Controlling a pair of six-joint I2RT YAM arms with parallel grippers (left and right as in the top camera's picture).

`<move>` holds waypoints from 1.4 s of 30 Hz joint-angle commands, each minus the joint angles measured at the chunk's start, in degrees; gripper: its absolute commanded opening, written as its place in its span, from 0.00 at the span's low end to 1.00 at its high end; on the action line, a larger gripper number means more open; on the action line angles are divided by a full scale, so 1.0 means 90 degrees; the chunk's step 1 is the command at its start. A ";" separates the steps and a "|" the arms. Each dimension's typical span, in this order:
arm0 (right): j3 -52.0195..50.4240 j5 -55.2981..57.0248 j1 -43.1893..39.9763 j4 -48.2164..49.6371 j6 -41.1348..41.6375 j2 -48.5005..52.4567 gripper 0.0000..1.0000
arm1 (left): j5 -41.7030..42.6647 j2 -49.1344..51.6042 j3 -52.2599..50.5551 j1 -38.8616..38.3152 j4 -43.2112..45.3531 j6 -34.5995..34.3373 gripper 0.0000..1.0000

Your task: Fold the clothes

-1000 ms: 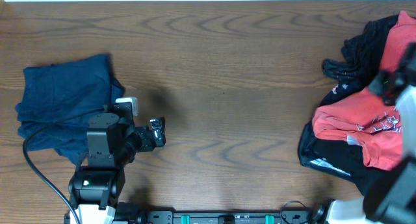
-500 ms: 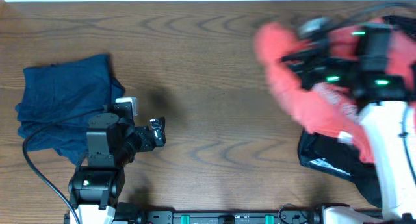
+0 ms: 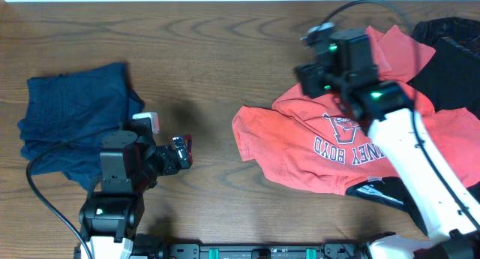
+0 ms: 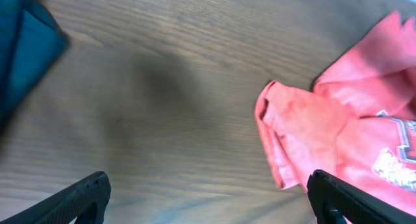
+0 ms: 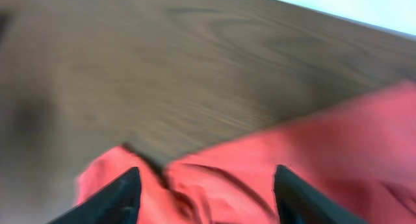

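Note:
A red shirt [image 3: 322, 150] with white lettering lies crumpled on the table right of the middle; it also shows in the left wrist view [image 4: 325, 133] and the right wrist view [image 5: 260, 178]. My right gripper [image 3: 310, 77] hovers over the shirt's upper edge. Its jaws [image 5: 208, 198] stand wide apart above the red cloth and grip nothing. A navy garment [image 3: 75, 124] lies folded at the far left. My left gripper [image 3: 182, 154] rests beside it, open [image 4: 208, 201] over bare wood, apart from the shirt's near sleeve.
Black clothes [image 3: 450, 56] lie heaped at the right edge, and more black cloth [image 3: 375, 193] pokes out under the red shirt's lower hem. Bare wood [image 3: 217, 79] lies between the navy garment and the shirt.
My right arm swung the red shirt leftward off the pile at the right and onto the table. Its jaws, shut on the cloth before, have opened. The left arm has not moved.

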 commanded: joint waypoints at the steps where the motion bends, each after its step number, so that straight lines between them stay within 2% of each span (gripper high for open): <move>1: 0.0015 0.0755 -0.0646 -0.0350 0.1018 -0.0500 0.71 | 0.0590 0.0051 0.0058 0.0036 0.0204 -0.0979 0.98; 4: 0.0015 0.0697 -0.1241 -0.0996 0.1054 -0.0731 0.76 | 0.1290 0.0345 -0.0126 -0.0051 0.0699 -0.1139 0.98; 7: 0.0015 0.0704 -0.1756 -0.1605 0.0996 -0.0857 0.81 | 0.1297 0.0901 -0.0211 -0.0338 0.0911 -0.1557 0.98; 14: 0.0015 0.0699 -0.2715 -0.2586 0.0986 -0.0889 0.83 | 0.1411 0.2924 -0.0214 -0.1792 0.2137 -0.2841 0.98; 23: 0.0015 0.0658 -0.3033 -0.2858 0.0981 -0.0889 0.84 | 0.1389 0.5309 -0.0211 -0.3534 0.4095 -0.5095 0.98; 27: 0.0015 0.0658 -0.3033 -0.2875 0.0984 -0.0889 0.84 | 0.1382 0.6047 -0.0211 -0.4070 0.5187 -0.5588 0.96; 30: 0.0015 0.0658 -0.3033 -0.2878 0.0984 -0.0889 0.84 | 0.1328 0.6458 -0.0211 -0.4323 0.6110 -0.5578 0.58; 33: 0.0015 0.0658 -0.3033 -0.2878 0.0984 -0.0889 0.83 | 0.1144 0.6596 -0.0211 -0.4320 0.6348 -0.5326 0.06; 38: 0.0015 0.0663 -0.3036 -0.2905 0.0901 -0.0889 0.83 | 0.1389 0.6142 -0.0146 -0.3504 0.6016 -0.4102 0.06; 42: 0.0015 0.0709 -0.3036 -0.2909 0.0874 -0.0886 0.83 | 0.1338 0.5139 0.0588 -0.2115 0.4296 -0.2820 0.06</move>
